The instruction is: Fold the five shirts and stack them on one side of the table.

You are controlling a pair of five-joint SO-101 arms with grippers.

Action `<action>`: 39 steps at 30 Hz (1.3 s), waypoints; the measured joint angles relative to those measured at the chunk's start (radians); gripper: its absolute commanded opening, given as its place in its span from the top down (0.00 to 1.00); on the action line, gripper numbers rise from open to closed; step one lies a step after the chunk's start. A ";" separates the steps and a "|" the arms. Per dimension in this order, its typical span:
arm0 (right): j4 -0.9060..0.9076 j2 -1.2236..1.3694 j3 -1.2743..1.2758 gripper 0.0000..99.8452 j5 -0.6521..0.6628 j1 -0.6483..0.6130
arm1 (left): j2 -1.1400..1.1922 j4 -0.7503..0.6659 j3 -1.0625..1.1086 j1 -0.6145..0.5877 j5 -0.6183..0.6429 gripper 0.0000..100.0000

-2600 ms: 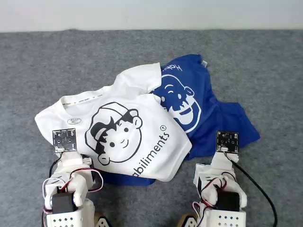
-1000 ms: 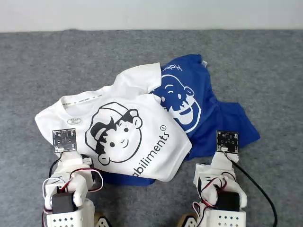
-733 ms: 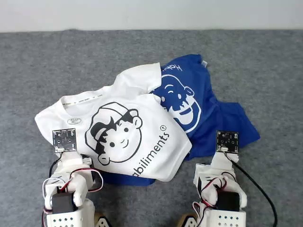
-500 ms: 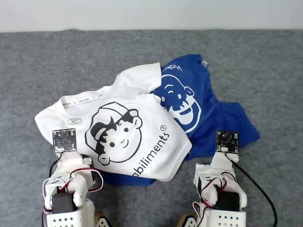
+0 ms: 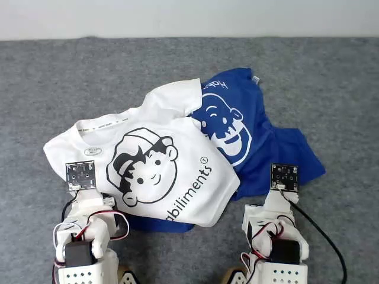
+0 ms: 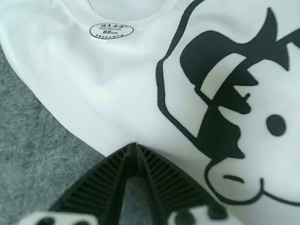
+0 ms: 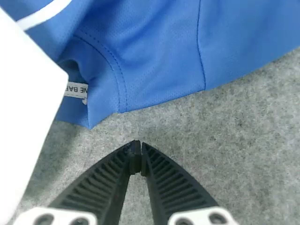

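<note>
- Shirts in a loose heap sit in the middle of a grey counter [image 5: 331, 89], none of them folded; two are visible.
- A white shirt [image 5: 148, 165] with a black cartoon face lies on top, mostly flat, print up, its collar toward the left arm's side.
- A blue shirt [image 5: 260, 148] lies partly under it and spills out toward the right arm. A strip of blue also peeks out below the white hem; you cannot tell whether that is the same garment.
- Your left pincer [image 6: 136, 152] has its tips pressed together and holds nothing. It sits at the white shirt's edge, where cloth meets counter, with the neck label [image 6: 111, 30] farther off.
- Your right pincer [image 7: 137, 150] is likewise pressed together and empty, over bare counter just beside the blue shirt's stitched edge.
- The job looks to be at its very start, and the white shirt on top is the sensible first pick.
- To do it well, spread each pincer before lowering it, and take the white shirt at two separated points along one edge.
- Pinch the top layer alone, or the blue shirt is likely to drag along.
- Lay it flat on bare counter before making any fold.
</note>
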 measured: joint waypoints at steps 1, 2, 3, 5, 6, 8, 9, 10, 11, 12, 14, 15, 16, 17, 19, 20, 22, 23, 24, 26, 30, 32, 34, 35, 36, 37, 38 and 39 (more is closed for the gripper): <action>0.000 0.000 0.000 0.99 0.000 0.000 | 0.000 0.000 0.000 0.000 0.000 0.99; 0.000 0.000 0.000 0.99 0.000 0.000 | 0.000 0.000 0.000 0.000 0.000 0.99; 0.000 0.000 0.000 0.99 0.000 0.000 | 0.000 0.000 0.000 0.000 0.000 0.99; 0.000 0.000 0.000 0.99 0.000 0.000 | 0.000 0.000 0.000 0.000 0.000 0.99; 0.000 0.000 0.000 0.99 0.000 0.000 | 0.000 0.000 0.000 0.000 0.000 0.99; 0.000 0.000 0.000 0.99 0.000 0.000 | 0.000 0.000 0.000 0.000 0.000 0.99; 0.000 0.000 0.000 0.99 0.000 0.000 | 0.000 0.000 0.000 0.000 0.000 0.99; 0.000 0.000 0.000 0.99 0.000 0.000 | 0.000 0.000 0.000 0.000 0.000 0.99; 0.000 0.000 0.000 0.99 0.000 0.000 | 0.000 0.000 0.000 0.000 0.000 0.99; 0.000 0.000 0.000 0.99 0.000 0.000 | 0.000 0.000 0.000 0.000 0.000 0.99; 0.000 0.000 0.000 0.99 0.000 0.000 | 0.000 0.000 0.000 0.000 0.000 0.99; 0.000 0.000 0.000 0.99 0.000 0.000 | 0.000 0.000 0.000 0.000 0.000 0.99; 0.000 0.000 0.000 0.99 0.000 0.000 | 0.000 0.000 0.000 0.000 0.000 0.99; 0.000 0.000 0.000 0.99 0.000 0.000 | 0.000 0.000 0.000 0.000 0.000 0.99; 0.000 0.000 0.000 0.99 0.000 0.000 | 0.000 0.000 0.000 0.000 0.000 0.99; 0.000 0.000 0.000 0.99 0.000 0.000 | 0.000 0.000 0.000 0.000 0.000 0.99; 0.000 0.000 0.000 0.99 0.000 0.000 | 0.000 0.000 0.000 0.000 0.000 0.99; 0.000 0.000 0.000 0.99 0.000 0.000 | 0.000 0.000 0.000 0.005 0.000 0.99; 0.000 0.000 0.000 0.99 0.000 0.000 | 0.000 -0.003 0.000 0.011 0.000 0.99; 0.000 0.000 0.000 0.99 0.000 0.000 | 0.000 -0.031 0.000 0.008 0.000 0.98; 0.000 0.000 0.000 0.99 0.000 0.000 | 0.000 -0.152 0.000 0.008 0.002 0.94; 0.000 0.000 0.000 0.99 0.000 0.000 | 0.000 -0.187 0.000 0.008 0.003 0.92; 0.000 0.000 0.000 0.99 0.000 0.000 | 0.000 -0.201 -0.002 0.008 0.003 0.90; 0.000 0.000 0.000 0.99 0.000 0.000 | 0.000 -0.201 -0.009 0.008 0.003 0.90; 0.000 0.000 0.000 0.99 0.000 0.000 | 0.000 -0.199 -0.025 0.008 0.003 0.89; 0.000 0.000 0.000 0.99 0.000 0.000 | 0.000 -0.187 -0.048 0.008 0.003 0.89; 0.000 0.000 0.000 0.99 0.000 0.000 | 0.000 -0.173 -0.075 0.008 0.003 0.89; 0.000 0.000 0.000 0.99 0.000 0.000 | 0.000 -0.158 -0.104 0.008 0.003 0.89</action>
